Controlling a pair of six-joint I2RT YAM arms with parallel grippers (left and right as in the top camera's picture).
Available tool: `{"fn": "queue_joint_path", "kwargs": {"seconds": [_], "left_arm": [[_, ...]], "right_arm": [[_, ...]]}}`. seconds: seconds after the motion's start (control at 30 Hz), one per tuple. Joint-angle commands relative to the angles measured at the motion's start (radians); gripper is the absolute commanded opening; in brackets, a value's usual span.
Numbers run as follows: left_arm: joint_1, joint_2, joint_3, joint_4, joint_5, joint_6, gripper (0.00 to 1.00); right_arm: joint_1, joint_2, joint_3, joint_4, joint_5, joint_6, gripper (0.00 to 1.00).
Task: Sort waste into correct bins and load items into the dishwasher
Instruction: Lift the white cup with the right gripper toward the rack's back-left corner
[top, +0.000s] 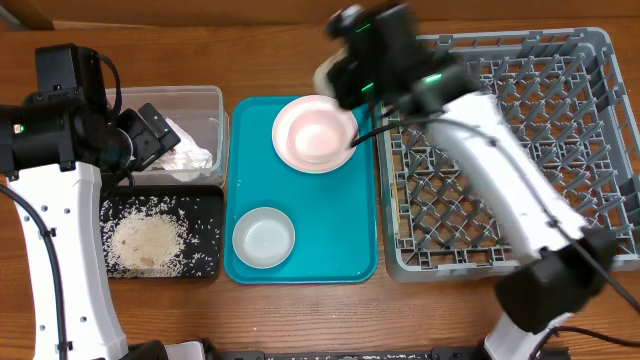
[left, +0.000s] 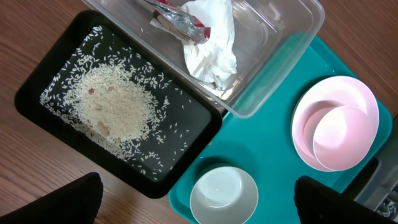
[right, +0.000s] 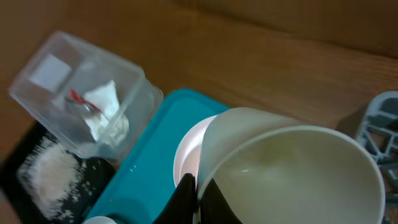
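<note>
Small white cup (right: 292, 180) tilted, wall pinched by pressed-together jaws of right gripper (right: 198, 200), over pale pink round plate (top: 300, 145) at 1 o'clock on teal tray (top: 252, 180). Small pale round bowl (top: 264, 238) at 7 o'clock. Grey lattice dish rack (top: 590, 120) at tray's 3 o'clock. Clear plastic tub (top: 222, 96) holding crumpled white napkin (left: 211, 56) and red wrapper (left: 186, 23) at 10. Black tray (top: 205, 202) of rice grains (top: 148, 242) at 8. Overhead: right arm hides cup. Left gripper (left: 205, 202) jaws spread wide, tips in view.

- Overhead: you look straight down on the whole table (top: 300, 312).
- Left wrist: near, steeply downward; black tray (left: 37, 84) at 9 o'clock, teal tray (left: 267, 143) toward 4.
- Right wrist: low, oblique; white cup (right: 298, 174) filling 5 o'clock.
- All three views share the clear tub (top: 218, 120).
</note>
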Motion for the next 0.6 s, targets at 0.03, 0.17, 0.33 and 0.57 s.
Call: {"fn": "queue_joint_path", "kwargs": {"seconds": [0.03, 0.17, 0.33, 0.57], "left_arm": [[0.005, 0.004, 0.015, 0.002, -0.010, -0.002, 1.00], [0.005, 0.004, 0.015, 0.002, -0.010, -0.003, 1.00], [0.005, 0.003, 0.015, 0.002, -0.010, -0.002, 1.00], [0.005, 0.004, 0.015, 0.002, -0.010, -0.002, 1.00]], "right_arm": [[-0.187, 0.016, 0.006, -0.001, -0.391, 0.008, 0.04], [-0.336, 0.091, 0.003, 0.005, -0.646, -0.045, 0.04], [-0.420, 0.195, 0.003, 0.022, -0.812, -0.068, 0.04], [-0.429, 0.322, 0.003, 0.043, -0.905, -0.130, 0.04]]}}
